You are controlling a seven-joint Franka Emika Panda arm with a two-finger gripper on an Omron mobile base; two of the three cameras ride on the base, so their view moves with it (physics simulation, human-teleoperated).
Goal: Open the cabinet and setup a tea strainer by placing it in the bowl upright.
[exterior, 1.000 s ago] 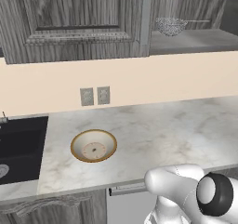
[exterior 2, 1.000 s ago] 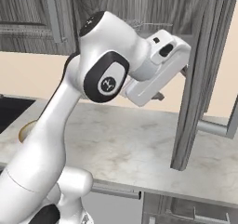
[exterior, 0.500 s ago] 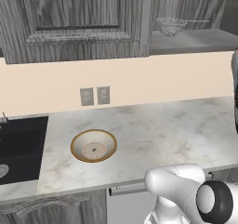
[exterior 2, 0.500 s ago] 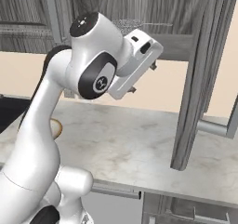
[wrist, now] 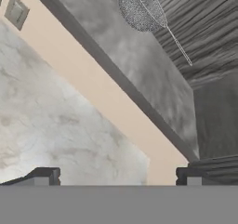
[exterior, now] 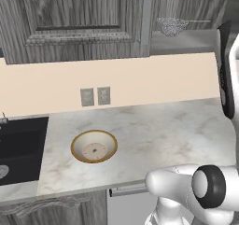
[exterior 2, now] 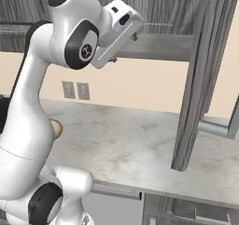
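Counter (exterior: 154, 130) marble; bowl (exterior 2: 55, 128) half hidden behind arm; tea strainer (wrist: 141, 9) on shelf (wrist: 139, 74); pincer (wrist: 118, 176) apart, tips cropped.

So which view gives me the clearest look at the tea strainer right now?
The hand view: the tea strainer is large, its mesh basket resting on the cabinet's grey shelf, thin handle running sideways along the shelf. The left base view shows it small and distant on that shelf. In the right base view the arm hides all but a thin handle line.

Bowl (exterior: 94, 146) on counter (exterior: 158, 135); strainer (exterior: 171, 26) on shelf (exterior: 186, 39).
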